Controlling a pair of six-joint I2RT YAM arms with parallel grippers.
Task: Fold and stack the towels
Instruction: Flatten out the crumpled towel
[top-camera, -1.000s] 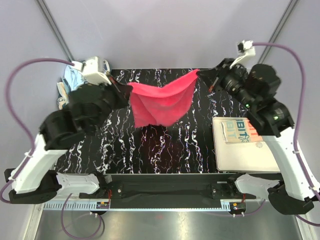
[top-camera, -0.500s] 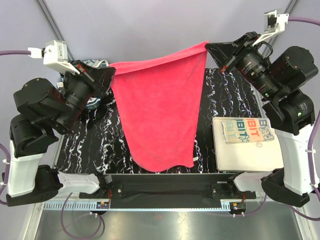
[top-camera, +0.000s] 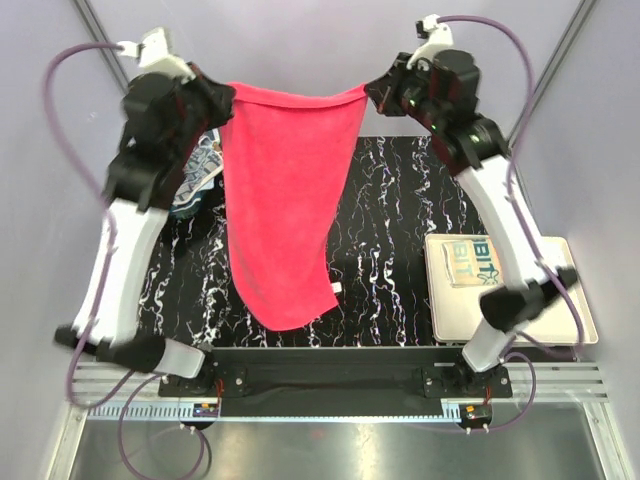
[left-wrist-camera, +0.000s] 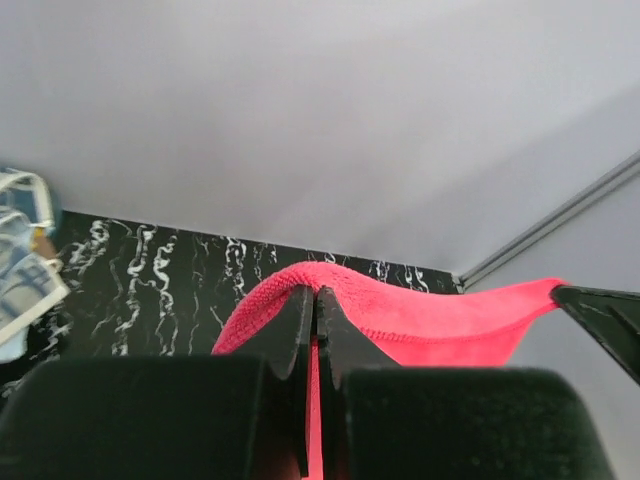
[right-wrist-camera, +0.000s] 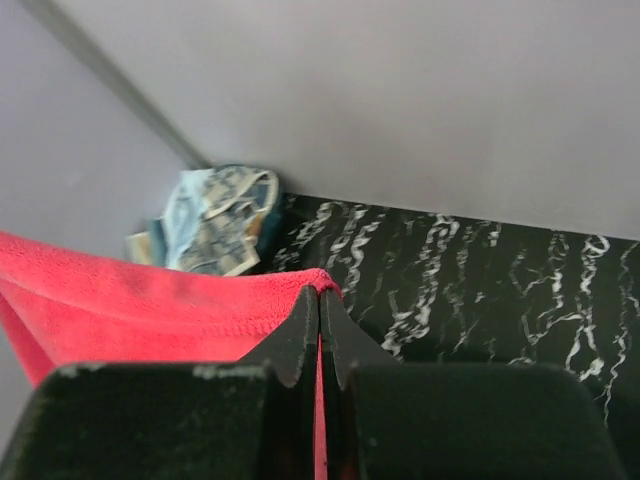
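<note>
A bright pink-red towel (top-camera: 285, 200) hangs spread in the air between both arms, its lower end over the near half of the black marbled table (top-camera: 400, 260). My left gripper (top-camera: 228, 95) is shut on its top left corner, seen in the left wrist view (left-wrist-camera: 316, 296). My right gripper (top-camera: 368, 90) is shut on its top right corner, seen in the right wrist view (right-wrist-camera: 320, 296). A folded cream towel with coloured letters (top-camera: 472, 260) lies on the cream tray (top-camera: 520, 320) at right. A pile of grey-blue patterned and light blue towels (top-camera: 200, 165) lies at the table's far left.
The pile also shows in the right wrist view (right-wrist-camera: 215, 225), against the back wall. Metal frame posts run up at both back corners. The tray sits at the table's right edge.
Both arms have moved back, taking the pink-red towel from a sagging drape over the table to a tall hanging sheet. The grippers are about as far apart as before.
</note>
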